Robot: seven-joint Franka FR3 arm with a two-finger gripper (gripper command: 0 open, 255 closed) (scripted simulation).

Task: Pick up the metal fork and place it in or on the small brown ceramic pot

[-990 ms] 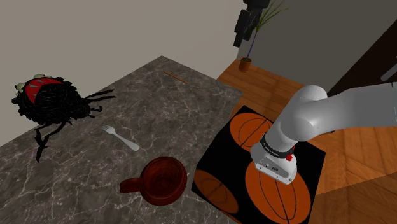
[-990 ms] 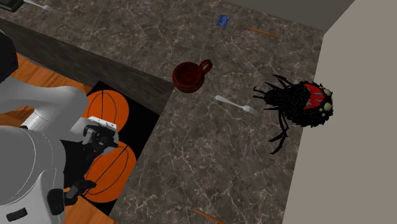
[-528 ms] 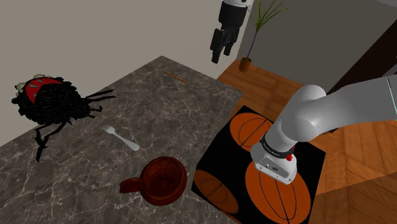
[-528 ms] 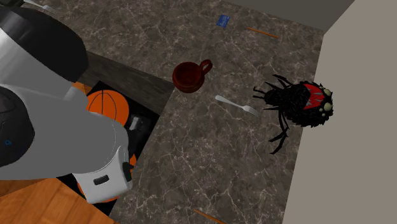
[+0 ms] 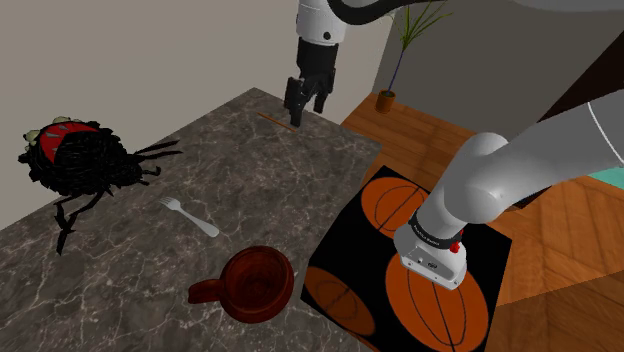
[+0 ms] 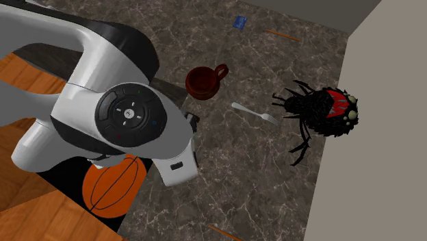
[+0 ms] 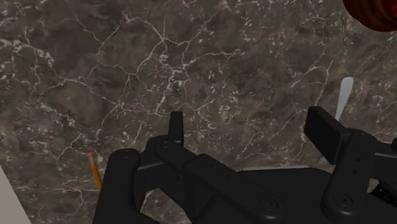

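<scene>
Fork (image 5: 190, 216): pale grey, lying flat on the dark marbled worktop (image 5: 250, 170) between the pot and the spider toy, touching neither; nothing holds it.
Mat (image 5: 345, 225): black with orange basketballs, under the arm's base, nearest the shoulder camera.
Pot (image 5: 257, 284): reddish-brown, mug-like with a side handle, upright near the worktop's front edge, mouth open and seemingly empty; it sits just this side of the fork.
Spider toy (image 5: 85, 158): black with a red back, beyond the fork toward the shoulder view's left, its legs reaching near the tines.
Jaws (image 5: 305, 110): apart and empty, pointing down above the worktop's far edge, well apart from the fork.
Pencil (image 5: 275, 122): thin and orange, on the worktop just beside the spot below the jaws.
Plant (image 5: 400, 60): potted, on the wooden floor farthest back.
Step in hand: the approach, by my reading; the grasp has not begun.
Next move: carry the jaws across to the fork, line them up across its narrow handle, then descend almost to the stone, since the fork lies so low.
Hard to see: from the wrist, only the fork's handle end (image 7: 344, 95) clears one finger (image 7: 324, 130), and the pot is cut by the frame edge; in the second exterior view the arm's bulk covers much of the worktop.
</scene>
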